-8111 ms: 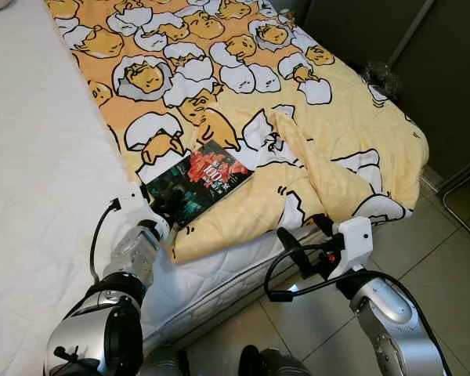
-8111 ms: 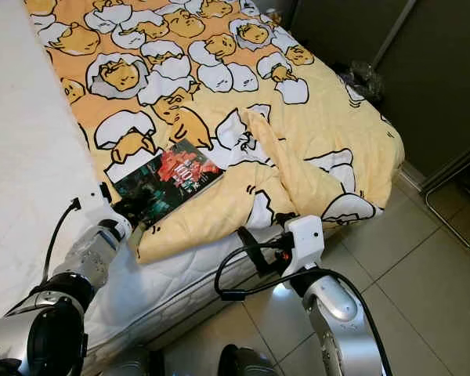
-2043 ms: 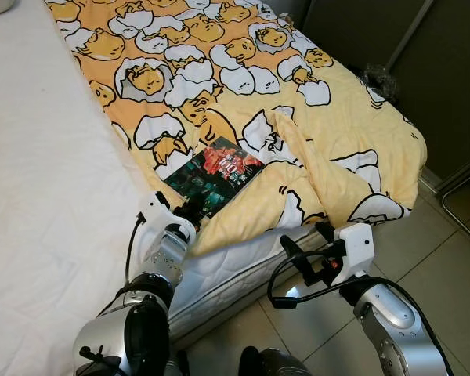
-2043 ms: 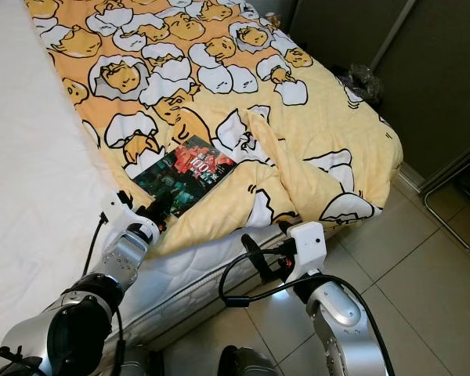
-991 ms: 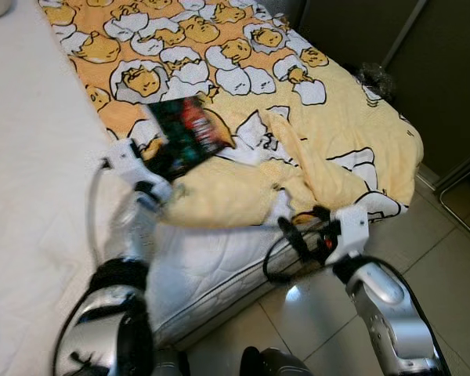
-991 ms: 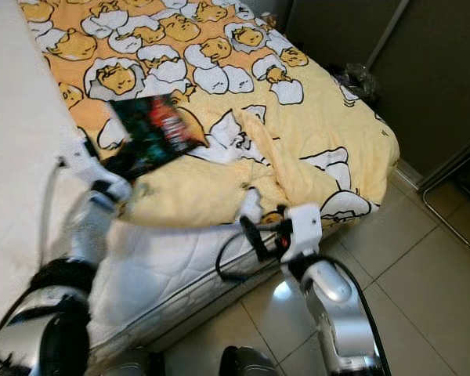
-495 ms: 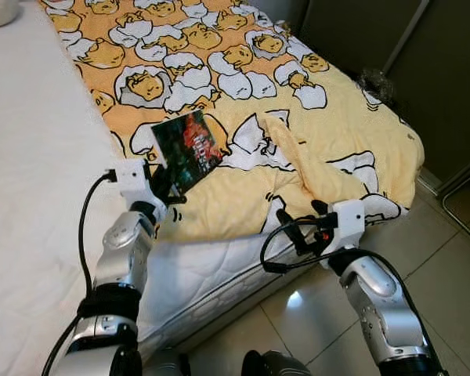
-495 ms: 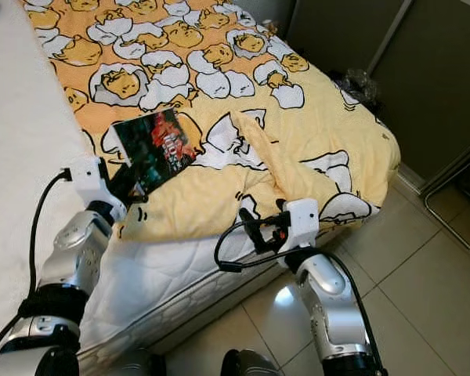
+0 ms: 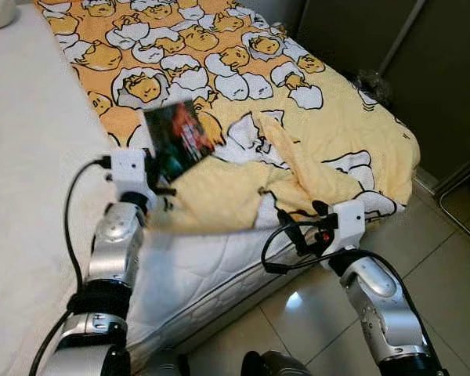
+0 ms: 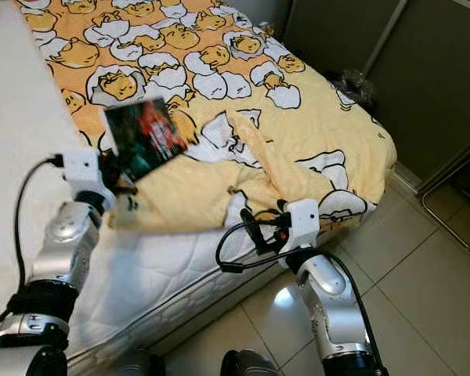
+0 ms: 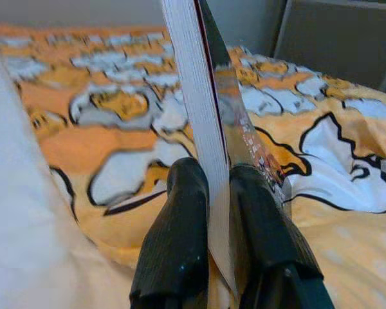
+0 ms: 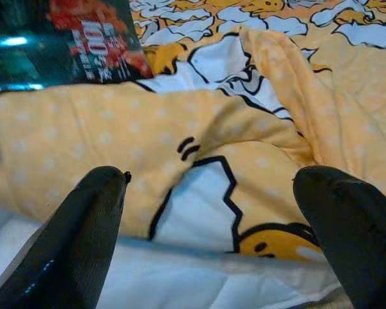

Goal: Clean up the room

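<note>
I note the bed (image 9: 31, 157) running across the head views, its white mattress bare on my left side and at the near edge. A yellow blanket (image 9: 329, 125) printed with cartoon eggs covers the rest and hangs over the far corner toward the tiled floor (image 9: 446, 258); one fold of it is rucked up near the middle. My left claw (image 9: 158, 182) is raised above the near edge of the blanket, its two black fingers (image 11: 180, 232) clamped on the lower edge of a book (image 9: 177, 138) with a dark cover showing red and teal print. The book is clear of the bedding and tilted, its cover facing up toward the head camera. My right claw (image 9: 300, 229) is at the mattress edge, just beside the overhanging blanket, spread wide and holding nothing.
</note>
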{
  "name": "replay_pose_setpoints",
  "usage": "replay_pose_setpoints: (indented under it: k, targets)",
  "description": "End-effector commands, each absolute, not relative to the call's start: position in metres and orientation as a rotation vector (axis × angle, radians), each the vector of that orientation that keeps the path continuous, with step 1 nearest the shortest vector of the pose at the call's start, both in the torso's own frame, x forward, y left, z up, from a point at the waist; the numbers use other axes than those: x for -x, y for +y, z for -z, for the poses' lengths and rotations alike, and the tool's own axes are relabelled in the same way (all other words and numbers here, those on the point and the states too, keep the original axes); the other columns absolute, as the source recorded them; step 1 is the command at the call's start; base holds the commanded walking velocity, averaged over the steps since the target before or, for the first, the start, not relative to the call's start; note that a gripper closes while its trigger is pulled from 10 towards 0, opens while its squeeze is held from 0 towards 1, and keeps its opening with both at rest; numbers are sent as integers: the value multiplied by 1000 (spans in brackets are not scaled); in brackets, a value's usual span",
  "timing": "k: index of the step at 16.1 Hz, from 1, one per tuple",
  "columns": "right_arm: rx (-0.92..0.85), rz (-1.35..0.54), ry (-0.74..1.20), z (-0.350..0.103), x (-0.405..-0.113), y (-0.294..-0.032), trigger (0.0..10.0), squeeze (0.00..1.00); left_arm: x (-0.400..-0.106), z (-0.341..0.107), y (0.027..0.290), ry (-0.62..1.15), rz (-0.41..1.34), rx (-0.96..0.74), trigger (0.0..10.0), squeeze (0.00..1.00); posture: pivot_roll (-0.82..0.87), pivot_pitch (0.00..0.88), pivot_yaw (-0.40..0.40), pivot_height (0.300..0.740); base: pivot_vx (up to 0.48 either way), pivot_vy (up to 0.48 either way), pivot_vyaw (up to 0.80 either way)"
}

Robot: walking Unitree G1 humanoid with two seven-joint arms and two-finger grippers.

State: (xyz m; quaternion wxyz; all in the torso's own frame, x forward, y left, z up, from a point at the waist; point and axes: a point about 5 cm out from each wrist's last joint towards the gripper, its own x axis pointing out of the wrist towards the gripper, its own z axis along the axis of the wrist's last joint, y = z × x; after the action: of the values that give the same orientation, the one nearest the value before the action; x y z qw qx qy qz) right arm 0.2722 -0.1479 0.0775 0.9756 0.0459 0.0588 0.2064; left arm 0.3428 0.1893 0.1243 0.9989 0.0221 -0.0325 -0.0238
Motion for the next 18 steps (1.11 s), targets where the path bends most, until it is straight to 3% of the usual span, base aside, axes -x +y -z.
replay_pose_setpoints:
  k: [1,5,6,7,13,14,15,16,17,18]
  targets:
    - [-80,-408,116,-78,-273,-152,10000,0,-347,-148,192,-174,22,-78,0,0,-51,25,-64,740,0,0,0]
    - [-77,-410,116,-77,-273,-152,10000,0,-343,-118,175,-23,93,76,0,0,-54,15,-63,740,0,0,0]
    - [-76,-410,118,-76,-272,-152,10000,0,-341,-114,169,-14,122,82,0,1000,-56,15,-64,740,0,0,0]
    - [-75,-410,121,-75,-271,-152,10000,0,-339,-111,165,1,134,53,10000,1000,-56,14,-64,740,0,0,0]
    - [-70,-415,130,-73,-266,-154,10000,0,-338,-103,162,41,142,60,10000,1000,-62,19,-70,740,0,0,0]
    - [-70,-416,132,-73,-266,-154,10000,0,-338,-102,159,46,152,43,10000,965,-64,21,-70,740,0,0,0]
    - [-69,-417,133,-73,-266,-155,10000,0,-339,-101,157,58,160,51,10000,569,-66,23,-69,740,0,0,0]
    - [-69,-417,134,-73,-266,-155,10000,0,-339,-98,157,74,158,72,10000,561,-67,24,-68,740,0,0,0]
    - [-69,-416,135,-73,-266,-155,10000,0,-340,-91,156,129,151,136,10000,396,-70,26,-66,740,0,0,0]
    - [-69,-416,136,-73,-266,-155,10000,0,-340,-89,155,149,150,164,10000,396,-70,26,-66,740,0,0,0]
